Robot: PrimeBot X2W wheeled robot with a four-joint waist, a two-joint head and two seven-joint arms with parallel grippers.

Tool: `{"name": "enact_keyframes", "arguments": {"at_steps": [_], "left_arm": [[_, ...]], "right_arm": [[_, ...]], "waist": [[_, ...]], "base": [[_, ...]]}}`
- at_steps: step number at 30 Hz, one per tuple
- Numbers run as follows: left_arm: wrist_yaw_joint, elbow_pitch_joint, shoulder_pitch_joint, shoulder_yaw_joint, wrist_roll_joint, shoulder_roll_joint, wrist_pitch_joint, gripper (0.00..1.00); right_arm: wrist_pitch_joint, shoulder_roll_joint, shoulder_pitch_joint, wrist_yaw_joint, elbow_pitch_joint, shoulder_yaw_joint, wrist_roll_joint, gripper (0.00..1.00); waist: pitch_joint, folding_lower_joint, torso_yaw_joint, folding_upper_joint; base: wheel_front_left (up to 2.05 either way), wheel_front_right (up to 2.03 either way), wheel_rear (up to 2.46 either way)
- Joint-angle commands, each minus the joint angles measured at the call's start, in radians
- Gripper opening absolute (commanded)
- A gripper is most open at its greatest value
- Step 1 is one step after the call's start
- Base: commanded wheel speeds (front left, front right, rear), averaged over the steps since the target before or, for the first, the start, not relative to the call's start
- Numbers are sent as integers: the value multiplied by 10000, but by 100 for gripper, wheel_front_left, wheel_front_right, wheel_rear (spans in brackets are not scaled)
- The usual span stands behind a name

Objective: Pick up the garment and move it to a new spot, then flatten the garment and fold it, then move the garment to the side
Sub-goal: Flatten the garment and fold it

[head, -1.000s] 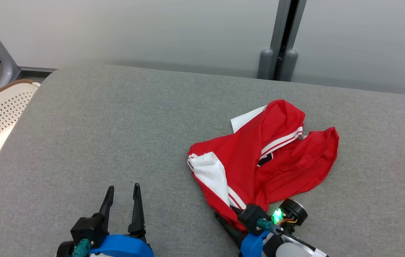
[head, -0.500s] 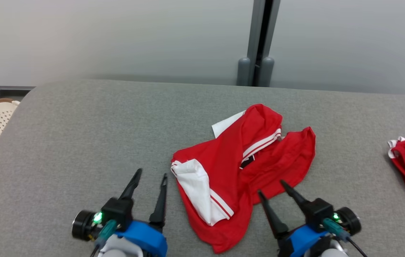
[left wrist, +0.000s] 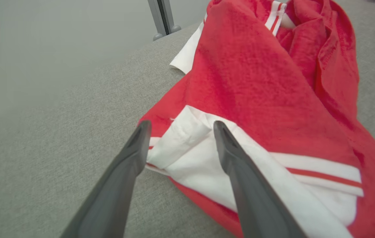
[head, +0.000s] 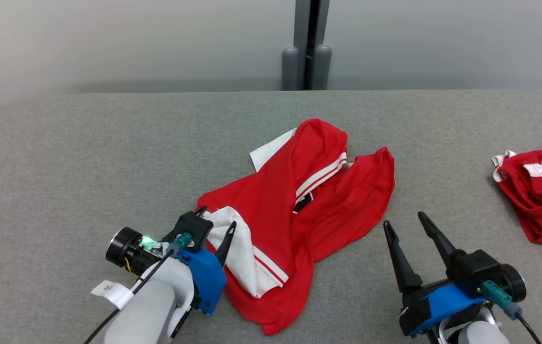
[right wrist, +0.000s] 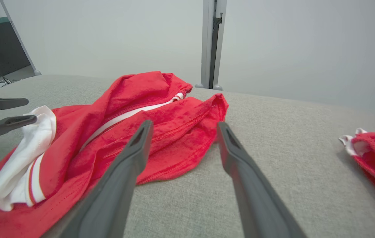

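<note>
Straddling a white sleeve fold (head: 240, 253) with fingers spread wide, not clamped on it: left end effector (head: 217, 217), low at left on the grey fabric tabletop (head: 84, 167). From the left wrist, one finger (left wrist: 129, 162) over bare grey cloth, the other over white fabric; contact with either impossible to tell. Lying crumpled at centre of the tabletop: red-and-white jersey (head: 299, 205), white-striped trim twisted across its middle. Poised just beside the jersey's right hem, fingers fully apart and holding nothing: right end effector (head: 403, 220). Heaped well apart at far right, cut by the frame edge: a second red-and-white garment (head: 538, 191).
</note>
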Motion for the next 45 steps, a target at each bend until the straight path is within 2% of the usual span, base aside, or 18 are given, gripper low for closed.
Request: {"name": "enact_keyframes", "arguments": {"at_steps": [1,4,5,6,7,8,10,13,17,19,25,28,32,35,36,37,39,45], "left_arm": [[-55,127,-206,-54,-115,52,37,100],[-60,704,-536,-374,-315,63,166,100],[-44,837,-645,-518,-375,80,204,91],[-44,968,-752,-647,-463,85,190,77],[-45,1113,-834,-706,-599,68,220,20],[-44,1217,-911,-800,-673,29,241,0],[-45,1294,-1154,-988,-744,-21,80,0],[78,1263,-1398,-718,-970,-165,-594,0],[389,1212,-1670,-128,-1464,-332,-1537,0],[593,1149,-1793,486,-1981,-399,-1901,0],[1782,1434,-1915,2781,-3476,-31,-2326,0],[2186,2021,-1619,3558,-4119,73,-2292,0],[2341,2552,-1240,4230,-4722,260,-2327,0],[2225,2713,-899,4553,-5033,274,-2357,0],[2205,2711,-811,4618,-5090,276,-2356,4],[2130,2691,-714,4644,-5101,291,-2369,22],[1986,2576,-530,4698,-5127,257,-2389,100],[1826,1043,68,4873,-4355,302,-2403,100]], "right_arm": [[18,-11,100,1,-110,-59,81,100],[32,-9,122,1,-372,-228,85,100],[38,-8,139,1,-461,-281,75,100],[37,-9,160,1,-527,-330,84,100],[42,-9,185,1,-590,-369,90,100],[52,-9,211,1,-649,-423,74,100],[46,-9,237,1,-749,-552,24,100],[23,-9,240,1,-843,-734,61,100],[-23,-11,216,1,-928,-898,101,100],[-23,-11,206,1,-951,-932,94,100],[11,-9,157,1,-961,-946,36,100],[31,-11,183,1,-911,-897,33,100],[33,-10,259,1,-846,-941,22,100],[26,-10,294,1,-811,-1004,6,100],[29,-10,301,1,-798,-1028,-19,100],[30,-10,318,1,-792,-1044,-42,100],[42,-10,353,1,-757,-1056,-56,100],[196,-10,320,1,-629,-1042,32,100]], "waist": [[40,0,-47,0],[150,0,-191,0],[185,0,-220,0],[211,0,-235,0],[233,0,-240,0],[252,0,-236,0],[285,0,-194,0],[279,0,-78,0],[250,0,124,0],[240,0,195,0],[258,0,303,0],[267,0,262,0],[279,0,225,0],[267,0,238,0],[258,0,256,0],[245,0,275,0],[194,0,328,0],[19,0,533,0]], "base": [[0,0,0],[0,0,0],[0,0,0],[0,0,0],[0,0,0],[0,0,0],[0,0,0],[0,0,0],[0,0,0],[0,0,0],[0,0,0],[0,0,0],[0,0,0],[0,0,0],[0,0,0],[0,0,0],[0,0,0],[0,0,0]]}}
